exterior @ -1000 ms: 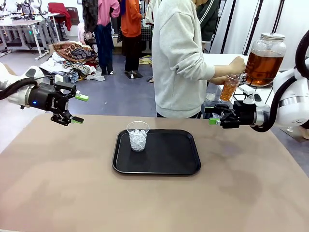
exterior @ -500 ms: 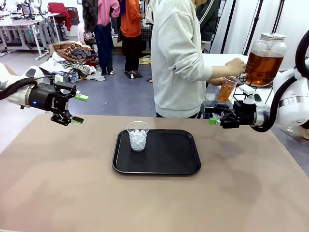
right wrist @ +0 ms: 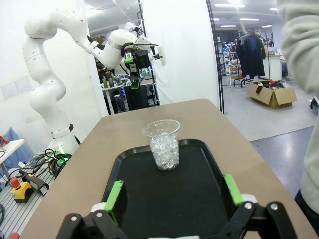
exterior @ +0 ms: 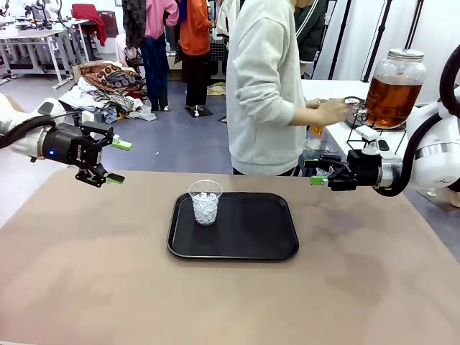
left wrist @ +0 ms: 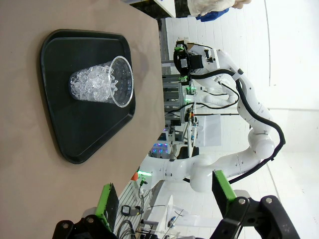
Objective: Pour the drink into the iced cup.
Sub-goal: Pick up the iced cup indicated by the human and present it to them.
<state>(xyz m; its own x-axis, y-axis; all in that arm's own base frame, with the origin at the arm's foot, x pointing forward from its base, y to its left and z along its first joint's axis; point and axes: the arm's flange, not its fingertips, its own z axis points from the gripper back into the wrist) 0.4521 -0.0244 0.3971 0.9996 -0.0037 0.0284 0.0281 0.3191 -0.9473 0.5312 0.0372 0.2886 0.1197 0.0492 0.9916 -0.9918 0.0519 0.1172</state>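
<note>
The left jaws and right jaws both stand open and empty above the table (exterior: 86,273). We find the iced cup (exterior: 205,202) upright on the tray (exterior: 251,241), between them. The drink (exterior: 389,99) sits in a jar (exterior: 402,66) beyond the right arm, near a person's hand (exterior: 332,111); we judge the right jaws nearer.

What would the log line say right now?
left gripper: open | right gripper: open | iced cup: on tray | drink: in jar

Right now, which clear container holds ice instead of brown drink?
The small open cup on the black tray holds ice; the big lidded jar at far right holds the brown drink.
</note>
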